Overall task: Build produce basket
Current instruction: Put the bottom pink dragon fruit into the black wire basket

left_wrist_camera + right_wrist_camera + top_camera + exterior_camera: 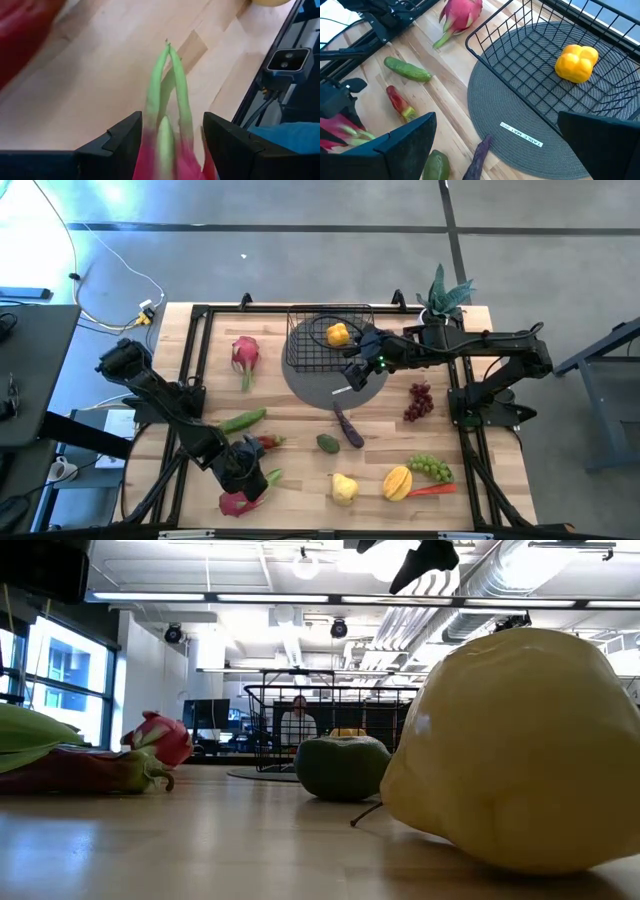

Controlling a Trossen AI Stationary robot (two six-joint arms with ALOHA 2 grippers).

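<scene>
A black wire basket (310, 345) stands on the round grey mat (325, 385) at the far middle, with a yellow pepper (338, 334) in it. My left gripper (248, 480) is near the table's near left edge, part open over a pink dragon fruit (235, 502) with green tips (167, 85). My right gripper (352, 375) hangs open and empty over the mat, just near of the basket's front wall (520, 95). A second dragon fruit (245, 352) lies on the wood left of the basket. My left gripper has the dragon fruit's pink body (192, 160) below its two fingers (120, 140). The fingers slant down toward the right over the fruit, whose green tips stick out ahead. Whether the fruit is clear of the table, I cannot tell.
Loose on the wood lie a cucumber (243, 420), a red chilli (265, 443), a small green piece (327, 443), an eggplant (348, 425), a yellow fruit (343, 488), an orange-yellow piece (397, 482), green grapes (430, 468) and red grapes (418, 400). A potted plant (445, 292) stands at the far right.
</scene>
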